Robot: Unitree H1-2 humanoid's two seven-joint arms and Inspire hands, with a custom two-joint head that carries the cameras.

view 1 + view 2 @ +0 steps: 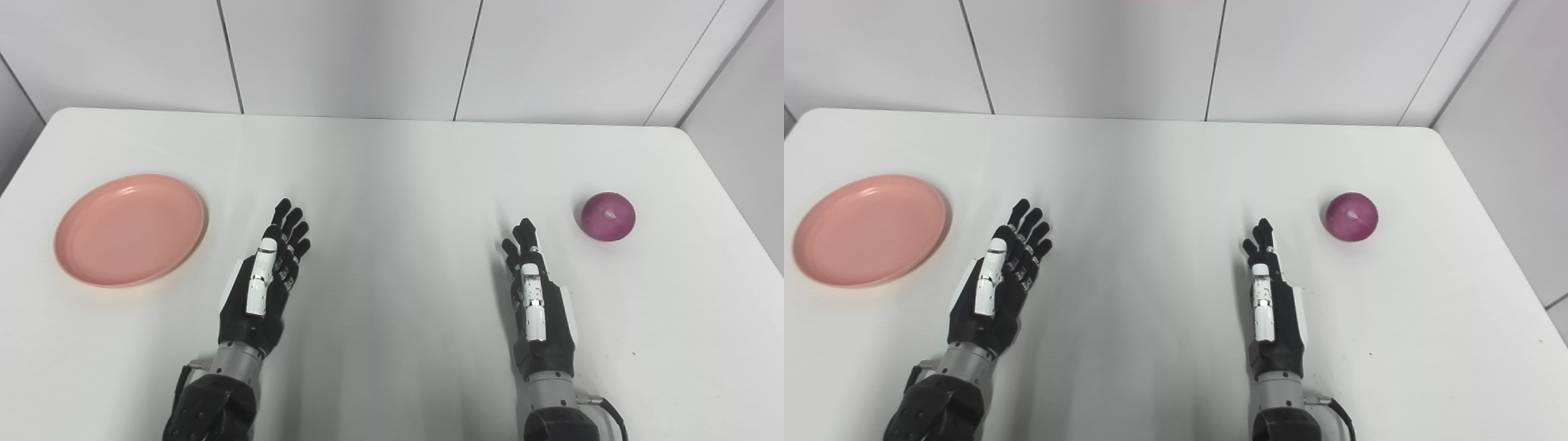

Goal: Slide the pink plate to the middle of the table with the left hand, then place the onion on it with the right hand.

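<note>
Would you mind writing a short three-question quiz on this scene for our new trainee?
1. True or false: the pink plate already has the onion on it.
2. Which hand is nearer the onion? A) the left hand B) the right hand
3. Fill in: both hands are ____ and hold nothing.

Key:
1. False. The plate lies bare at the left of the table; the onion sits apart at the right.
2. B.
3. Open, with fingers stretched out.

Blk hands point(263, 288), white panels, grey wrists
</note>
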